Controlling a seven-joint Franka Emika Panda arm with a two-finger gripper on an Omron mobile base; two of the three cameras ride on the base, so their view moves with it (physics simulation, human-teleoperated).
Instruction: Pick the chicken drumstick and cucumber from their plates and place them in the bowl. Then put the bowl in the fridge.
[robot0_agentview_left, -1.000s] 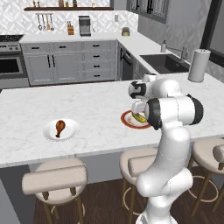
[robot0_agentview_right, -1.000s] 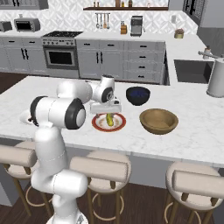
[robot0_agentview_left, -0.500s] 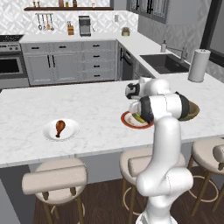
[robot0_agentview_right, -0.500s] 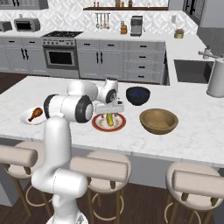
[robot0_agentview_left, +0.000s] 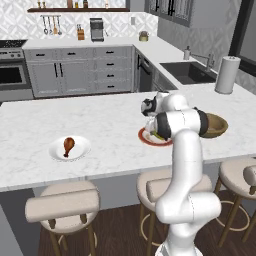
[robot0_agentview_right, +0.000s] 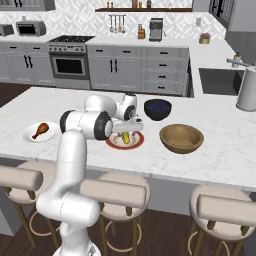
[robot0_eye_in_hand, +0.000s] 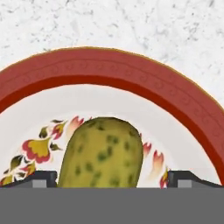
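Low over the red-rimmed plate (robot0_agentview_right: 124, 141), the end effector (robot0_eye_in_hand: 112, 178) hangs with its two dark tips spread apart, one at each side of the cucumber (robot0_eye_in_hand: 102, 153), which stands between them on the plate's pale, flower-painted centre; whether the tips touch it cannot be told. From the right base view the cucumber (robot0_agentview_right: 125, 138) shows as a small yellowish-green piece under the end effector (robot0_agentview_right: 126, 131), on the plate set near the middle of the marble desk (robot0_agentview_right: 220, 145). Just beside that plate, on its sink side, sits the tan-brown bowl (robot0_agentview_right: 181, 138), and behind it a dark blue bowl (robot0_agentview_right: 157, 109). The chicken drumstick (robot0_agentview_left: 68, 145) lies on the white plate (robot0_agentview_left: 70, 148), well apart from the others toward the far left of the desk, its bulbous end up and its narrow end pointing toward the stools. In the left base view the arm's elbow hides part of the red-rimmed plate (robot0_agentview_left: 146, 137).
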